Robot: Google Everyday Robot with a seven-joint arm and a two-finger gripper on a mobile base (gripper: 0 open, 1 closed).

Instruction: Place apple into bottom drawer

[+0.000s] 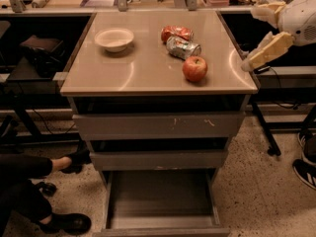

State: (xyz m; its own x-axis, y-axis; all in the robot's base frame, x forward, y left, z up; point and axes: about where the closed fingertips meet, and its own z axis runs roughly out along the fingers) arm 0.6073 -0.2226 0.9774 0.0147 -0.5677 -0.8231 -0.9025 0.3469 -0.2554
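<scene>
The red apple stands on the cabinet's top, near its front right corner. The bottom drawer is pulled out below and its grey floor is bare. The two drawers above it are pushed in. My gripper hangs at the upper right, just past the top's right edge and to the right of the apple. Its cream fingers are spread apart and hold nothing.
A crushed red can and a crushed silver can lie just behind the apple. A white bowl sits at the top's back left. A person's legs and shoes are on the floor at the left, and another shoe at the right.
</scene>
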